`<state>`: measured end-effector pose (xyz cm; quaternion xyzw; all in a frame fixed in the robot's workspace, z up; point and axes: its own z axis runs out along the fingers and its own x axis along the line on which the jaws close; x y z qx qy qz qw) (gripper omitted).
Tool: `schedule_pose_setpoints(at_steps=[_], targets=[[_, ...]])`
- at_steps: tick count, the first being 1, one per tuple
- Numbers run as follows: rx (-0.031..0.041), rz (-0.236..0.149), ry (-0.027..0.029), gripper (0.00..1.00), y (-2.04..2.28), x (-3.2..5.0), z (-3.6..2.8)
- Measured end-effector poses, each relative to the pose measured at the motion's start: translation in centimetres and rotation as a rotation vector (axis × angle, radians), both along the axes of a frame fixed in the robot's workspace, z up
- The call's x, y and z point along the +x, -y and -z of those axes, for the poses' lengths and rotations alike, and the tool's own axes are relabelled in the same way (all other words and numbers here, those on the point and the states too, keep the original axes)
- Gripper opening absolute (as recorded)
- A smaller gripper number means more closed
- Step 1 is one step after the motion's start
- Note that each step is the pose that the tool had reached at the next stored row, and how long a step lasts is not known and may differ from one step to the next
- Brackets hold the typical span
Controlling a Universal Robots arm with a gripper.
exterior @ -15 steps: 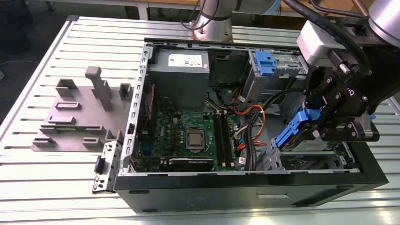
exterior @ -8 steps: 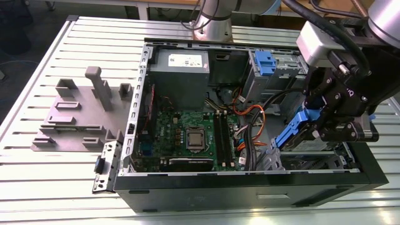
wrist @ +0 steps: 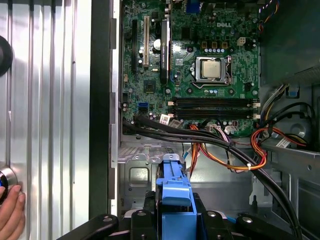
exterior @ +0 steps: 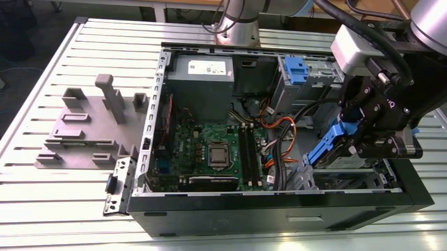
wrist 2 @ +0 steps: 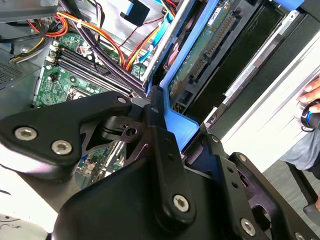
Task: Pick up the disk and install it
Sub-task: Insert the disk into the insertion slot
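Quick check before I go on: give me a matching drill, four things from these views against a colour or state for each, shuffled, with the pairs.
Things:
1. disk
2. motherboard
3. power supply
4. fixture

States:
A. grey, white sticker, inside the case
B. grey, on the slatted table outside the case
C. blue-framed, held in the end effector
D. green, flat on the case floor

Pairs: 1-C, 2-D, 3-A, 4-B

White lettering on the motherboard (wrist: 150, 85), white sticker (exterior: 208, 66) on the grey box (exterior: 202, 79) — print too small
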<state>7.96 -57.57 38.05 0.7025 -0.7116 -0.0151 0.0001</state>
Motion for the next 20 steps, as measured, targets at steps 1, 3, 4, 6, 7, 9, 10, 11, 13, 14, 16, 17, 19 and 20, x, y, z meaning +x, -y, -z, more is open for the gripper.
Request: schedule_pose_setpoints(at_steps=[1, 3, 4, 6, 7, 9, 10, 11, 13, 14, 16, 17, 19, 20], targets=[[0.0, 0.0, 0.0, 0.36, 0.0, 0.0, 0.0], [0.0, 0.0, 0.0, 0.36, 0.0, 0.0, 0.01], [0.0, 0.0, 0.0, 0.36, 0.0, 0.0, 0.01], [0.0, 0.0, 0.0, 0.36, 0.0, 0.0, 0.01], [0.0, 0.0, 0.0, 0.36, 0.0, 0.0, 0.01], [0.0, 0.0, 0.0, 0.36, 0.0, 0.0, 0.01], [0.0001, 0.0, 0.0, 0.36, 0.0, 0.0, 0.02], [0.0001, 0.0, 0.0, 0.36, 0.0, 0.0, 0.02], [0.0001, 0.0, 0.0, 0.36, 0.0, 0.0, 0.02], [0.0, 0.0, 0.0, 0.36, 0.0, 0.0, 0.02], [0.0, 0.0, 0.0, 0.36, 0.0, 0.0, 0.02], [0.0, 0.0, 0.0, 0.36, 0.0, 0.0, 0.02], [0.0001, 0.0, 0.0, 0.36, 0.0, 0.0, 0.03], [0.0, 0.0, 0.0, 0.36, 0.0, 0.0, 0.03]])
